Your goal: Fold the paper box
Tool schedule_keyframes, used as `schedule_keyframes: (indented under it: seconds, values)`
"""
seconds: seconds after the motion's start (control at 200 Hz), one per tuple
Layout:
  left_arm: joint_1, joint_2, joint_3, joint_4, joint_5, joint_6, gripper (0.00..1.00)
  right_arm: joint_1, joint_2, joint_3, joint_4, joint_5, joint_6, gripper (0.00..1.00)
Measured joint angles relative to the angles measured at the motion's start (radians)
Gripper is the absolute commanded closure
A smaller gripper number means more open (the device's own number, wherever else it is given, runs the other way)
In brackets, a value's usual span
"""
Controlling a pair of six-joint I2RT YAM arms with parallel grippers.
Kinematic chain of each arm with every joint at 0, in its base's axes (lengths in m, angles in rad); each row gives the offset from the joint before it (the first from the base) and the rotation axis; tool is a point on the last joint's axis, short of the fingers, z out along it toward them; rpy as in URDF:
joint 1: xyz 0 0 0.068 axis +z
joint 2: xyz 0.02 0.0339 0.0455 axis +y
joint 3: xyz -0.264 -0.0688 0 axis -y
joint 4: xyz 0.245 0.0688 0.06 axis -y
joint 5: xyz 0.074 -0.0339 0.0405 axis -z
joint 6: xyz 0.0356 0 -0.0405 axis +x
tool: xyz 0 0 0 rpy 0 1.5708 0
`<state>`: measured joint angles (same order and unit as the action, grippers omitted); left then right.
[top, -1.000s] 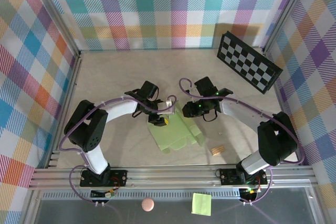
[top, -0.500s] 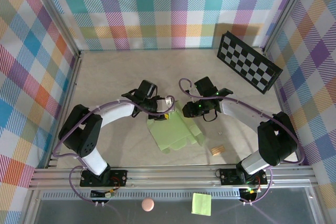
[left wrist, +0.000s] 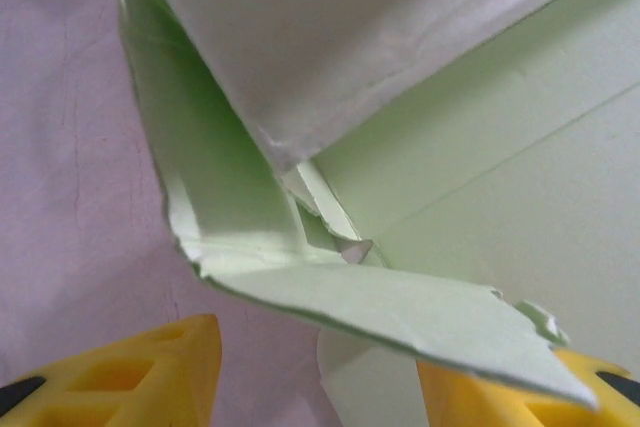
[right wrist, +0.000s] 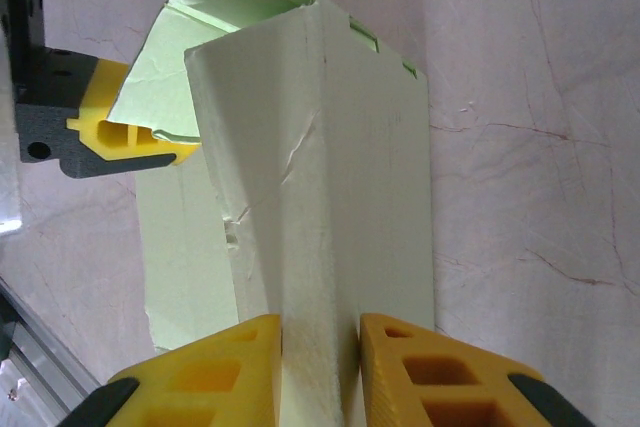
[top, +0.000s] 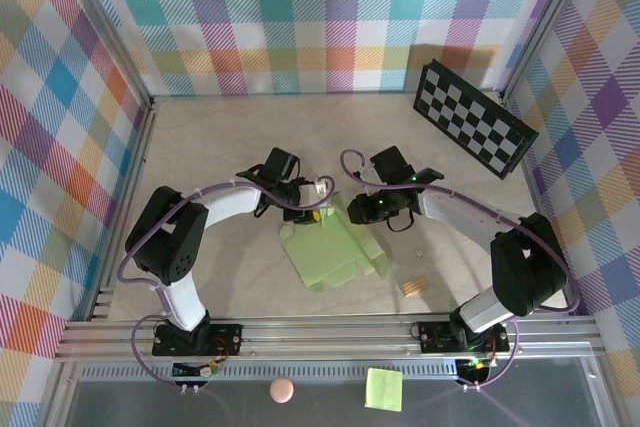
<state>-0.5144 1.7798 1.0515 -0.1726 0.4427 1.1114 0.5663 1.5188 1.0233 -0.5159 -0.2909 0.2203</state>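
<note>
The pale lime-green paper box (top: 335, 250) lies partly folded on the table between both arms. In the right wrist view a raised, white-backed panel of the paper box (right wrist: 310, 157) stands up between my yellow fingers (right wrist: 215, 372), and my right gripper (right wrist: 320, 332) is part open around it. My right gripper (top: 362, 209) sits at the sheet's far right corner. At the far left corner my left gripper (top: 313, 209) is open. From the left wrist, a curled green flap (left wrist: 400, 307) crosses above the gap of my left gripper (left wrist: 315, 362), over the right finger (left wrist: 500, 402).
A black-and-white checkerboard (top: 474, 127) leans at the back right. A small wooden piece (top: 413, 287) lies near the sheet's right front. A pink ball (top: 282, 390) and a brighter green sticky note (top: 384, 388) rest on the front ledge. Plaid walls enclose the table.
My left gripper has moved from over the sheet's left part toward its far edge. The right arm has stayed still, holding the raised panel.
</note>
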Motion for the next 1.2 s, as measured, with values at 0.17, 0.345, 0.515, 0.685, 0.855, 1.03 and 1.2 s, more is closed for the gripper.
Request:
schedule_keyframes:
  seconds: [0.17, 0.345, 0.515, 0.685, 0.855, 1.03, 1.2]
  values:
    - [0.0, 0.004, 0.003, 0.034, 0.047, -0.032, 0.46, 0.0, 0.0, 0.0, 0.0, -0.002, -0.001, 0.74]
    - [0.0, 0.005, 0.006, 0.08, 0.1, -0.078, 0.47, 0.0, 0.001, 0.0, 0.0, -0.009, -0.004, 0.74]
    - [-0.009, 0.012, 0.005, 0.105, 0.125, -0.105, 0.5, 0.0, 0.002, 0.0, 0.002, -0.013, -0.005, 0.74]
    - [-0.023, 0.012, -0.009, 0.137, 0.126, -0.129, 0.56, 0.0, 0.002, 0.0, 0.003, -0.017, -0.012, 0.74]
    - [-0.033, 0.011, -0.066, 0.216, 0.123, -0.174, 0.66, -0.002, 0.002, 0.0, 0.008, -0.024, -0.012, 0.73]
    - [-0.04, -0.003, -0.127, 0.317, 0.098, -0.23, 0.71, -0.002, 0.002, -0.003, 0.012, -0.035, -0.012, 0.7]
    - [-0.071, -0.024, -0.168, 0.39, 0.028, -0.288, 0.77, -0.004, -0.002, -0.015, 0.031, -0.052, -0.01, 0.67]
